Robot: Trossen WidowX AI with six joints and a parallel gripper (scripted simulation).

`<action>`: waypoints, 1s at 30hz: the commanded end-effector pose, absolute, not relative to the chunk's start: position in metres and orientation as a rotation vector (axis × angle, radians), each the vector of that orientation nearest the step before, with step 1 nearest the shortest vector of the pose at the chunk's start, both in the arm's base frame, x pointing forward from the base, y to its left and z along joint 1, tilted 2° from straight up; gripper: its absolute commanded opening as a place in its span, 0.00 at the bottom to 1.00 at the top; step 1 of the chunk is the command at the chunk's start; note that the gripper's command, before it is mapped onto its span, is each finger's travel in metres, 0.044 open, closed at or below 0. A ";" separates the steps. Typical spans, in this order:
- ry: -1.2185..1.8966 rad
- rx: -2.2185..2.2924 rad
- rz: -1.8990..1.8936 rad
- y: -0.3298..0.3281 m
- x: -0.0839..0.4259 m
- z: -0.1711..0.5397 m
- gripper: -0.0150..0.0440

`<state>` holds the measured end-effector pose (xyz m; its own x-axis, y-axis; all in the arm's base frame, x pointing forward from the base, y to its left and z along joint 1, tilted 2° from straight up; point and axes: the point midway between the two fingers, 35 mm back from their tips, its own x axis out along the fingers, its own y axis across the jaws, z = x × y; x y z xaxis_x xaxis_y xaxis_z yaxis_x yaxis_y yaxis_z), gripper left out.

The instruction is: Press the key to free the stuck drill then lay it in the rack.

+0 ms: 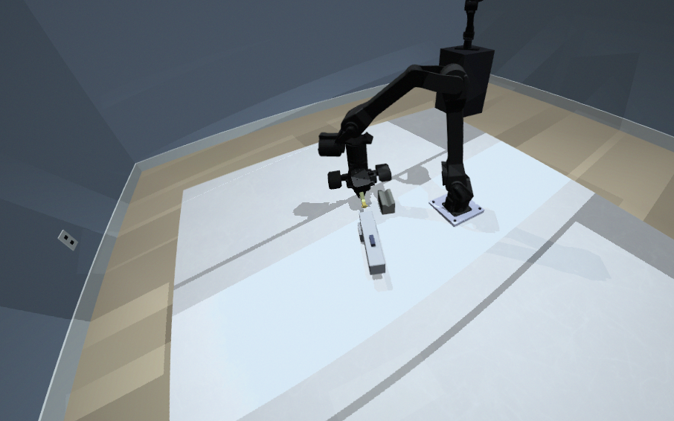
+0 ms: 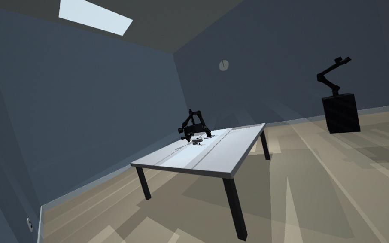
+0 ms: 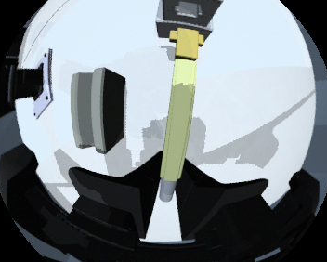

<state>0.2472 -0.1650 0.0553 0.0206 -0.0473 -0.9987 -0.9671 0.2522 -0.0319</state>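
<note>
My gripper point(image 1: 361, 195) point(image 3: 168, 155) is shut on the yellow drill point(image 1: 363, 201) point(image 3: 179, 111), with its grey tip between and past the fingers. The drill's wider end with side lugs shows whole in the wrist view, at the end face of the grey housing point(image 1: 370, 225) point(image 3: 167, 28); in the top view a small gap seems to part them. The housing also shows in the exterior view point(image 2: 197, 139). A small dark blue key point(image 1: 372, 240) sits on the housing's top. The grey rack point(image 1: 387, 203) point(image 3: 85, 111), a block with a lengthwise groove, stands beside the drill on the arm-base side and holds nothing.
The arm's base plate point(image 1: 455, 222) point(image 3: 46, 88) is fixed to the white table point(image 1: 277, 335) point(image 2: 208, 160) beyond the rack. A dark pedestal point(image 1: 465, 78) with another arm stands behind the table. A second pedestal point(image 2: 341, 114) with an arm stands farther off at the right.
</note>
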 end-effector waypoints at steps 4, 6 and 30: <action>1.325 -1.064 0.981 -0.165 0.247 0.060 0.25; 1.325 -1.064 0.981 -0.165 0.247 0.062 0.25; 1.325 -1.064 0.981 -0.164 0.245 0.076 0.25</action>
